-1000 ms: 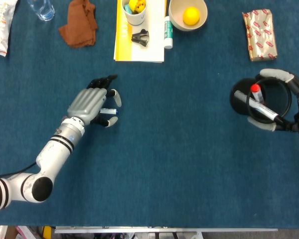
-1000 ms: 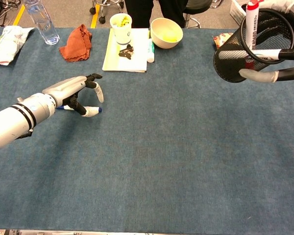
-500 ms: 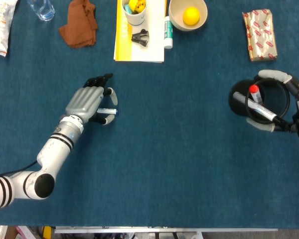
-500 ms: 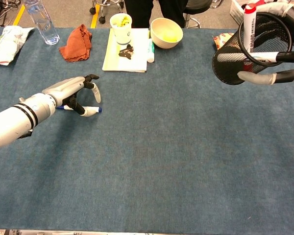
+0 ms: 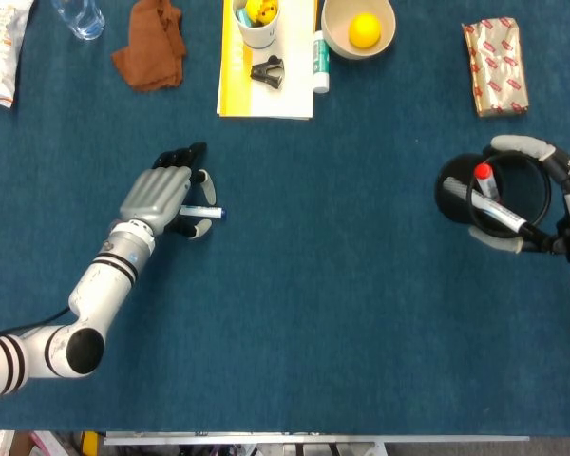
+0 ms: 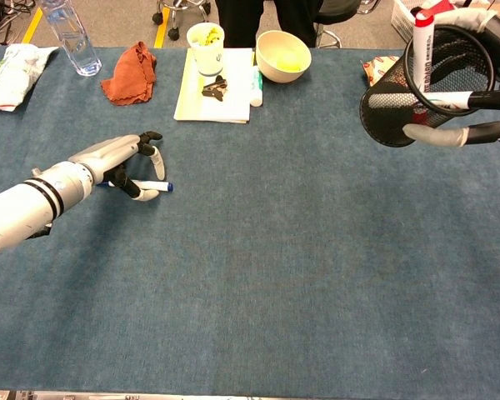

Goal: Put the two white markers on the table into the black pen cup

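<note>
A white marker with a blue cap (image 5: 207,212) (image 6: 154,187) lies flat on the blue table cloth at the left. My left hand (image 5: 160,195) (image 6: 115,157) hovers over its rear end, fingers and thumb curled loosely to either side of it; no firm grip shows. At the right, my right hand (image 5: 551,204) (image 6: 471,112) holds the black mesh pen cup (image 5: 454,190) (image 6: 383,112) tilted above the table. A white marker with a red cap (image 5: 494,198) (image 6: 422,42) stands inside the cup.
Along the far edge are a brown cloth (image 5: 150,46), a yellow pad (image 5: 230,76) with a white cup (image 5: 256,21) and black clip (image 5: 267,72), a bowl (image 5: 334,38) with a yellow ball, a water bottle (image 6: 71,37) and a foil packet (image 5: 495,66).
My left hand has slid a little to the left along the blue-capped marker, which has stayed where it lay. The right hand and cup have barely shifted.
</note>
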You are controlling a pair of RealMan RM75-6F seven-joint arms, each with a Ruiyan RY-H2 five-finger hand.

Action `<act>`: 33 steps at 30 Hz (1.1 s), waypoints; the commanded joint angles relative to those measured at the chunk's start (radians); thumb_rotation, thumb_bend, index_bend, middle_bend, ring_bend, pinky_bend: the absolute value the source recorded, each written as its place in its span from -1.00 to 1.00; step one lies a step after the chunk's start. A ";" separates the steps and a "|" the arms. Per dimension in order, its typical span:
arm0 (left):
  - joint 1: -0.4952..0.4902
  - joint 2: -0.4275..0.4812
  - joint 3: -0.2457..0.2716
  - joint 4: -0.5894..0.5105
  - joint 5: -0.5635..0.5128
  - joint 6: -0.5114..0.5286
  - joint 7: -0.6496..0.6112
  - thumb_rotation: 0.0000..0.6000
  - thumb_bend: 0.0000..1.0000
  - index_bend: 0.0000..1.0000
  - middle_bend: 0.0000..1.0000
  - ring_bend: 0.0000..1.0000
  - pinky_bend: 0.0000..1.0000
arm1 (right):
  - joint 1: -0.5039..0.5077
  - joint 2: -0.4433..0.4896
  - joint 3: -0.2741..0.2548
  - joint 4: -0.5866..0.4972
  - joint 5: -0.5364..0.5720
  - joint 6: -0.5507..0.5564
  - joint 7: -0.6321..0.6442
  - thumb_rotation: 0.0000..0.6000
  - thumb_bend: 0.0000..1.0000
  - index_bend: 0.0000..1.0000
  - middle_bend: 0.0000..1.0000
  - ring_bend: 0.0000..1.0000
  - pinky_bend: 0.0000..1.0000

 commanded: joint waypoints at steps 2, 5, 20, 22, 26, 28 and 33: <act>0.001 -0.003 0.000 0.007 -0.003 -0.002 0.001 1.00 -0.46 -0.06 -1.00 -1.00 -1.00 | -0.001 -0.002 -0.001 0.003 0.000 -0.001 0.003 1.00 -1.00 -0.09 0.05 -0.13 -0.17; 0.002 -0.006 0.001 0.015 -0.008 -0.004 0.000 1.00 -0.46 -0.05 -1.00 -1.00 -1.00 | -0.001 -0.003 -0.002 0.005 0.000 -0.003 0.004 1.00 -1.00 -0.09 0.05 -0.13 -0.17; 0.008 -0.016 0.001 0.039 -0.030 -0.003 0.010 1.00 -0.46 0.06 -1.00 -1.00 -1.00 | -0.002 -0.010 -0.003 0.014 0.002 -0.009 0.011 1.00 -1.00 -0.09 0.05 -0.13 -0.17; 0.009 -0.017 0.000 0.040 -0.035 -0.001 0.012 1.00 -0.46 0.07 -1.00 -1.00 -1.00 | -0.002 -0.011 -0.003 0.015 0.003 -0.009 0.010 1.00 -1.00 -0.09 0.05 -0.13 -0.17; 0.012 -0.019 -0.003 0.040 -0.038 0.005 0.013 1.00 -0.46 0.10 -1.00 -1.00 -1.00 | -0.002 -0.013 -0.004 0.017 0.003 -0.011 0.013 1.00 -1.00 -0.09 0.05 -0.13 -0.17; 0.014 -0.020 -0.005 0.038 -0.035 0.010 0.011 1.00 -0.46 0.12 -1.00 -1.00 -1.00 | -0.002 -0.015 -0.005 0.019 0.003 -0.012 0.013 1.00 -1.00 -0.09 0.05 -0.13 -0.17; 0.023 -0.013 -0.011 0.019 -0.025 0.030 0.005 1.00 -0.46 0.16 -1.00 -1.00 -1.00 | -0.002 -0.016 -0.004 0.019 0.002 -0.011 0.014 1.00 -1.00 -0.09 0.05 -0.13 -0.17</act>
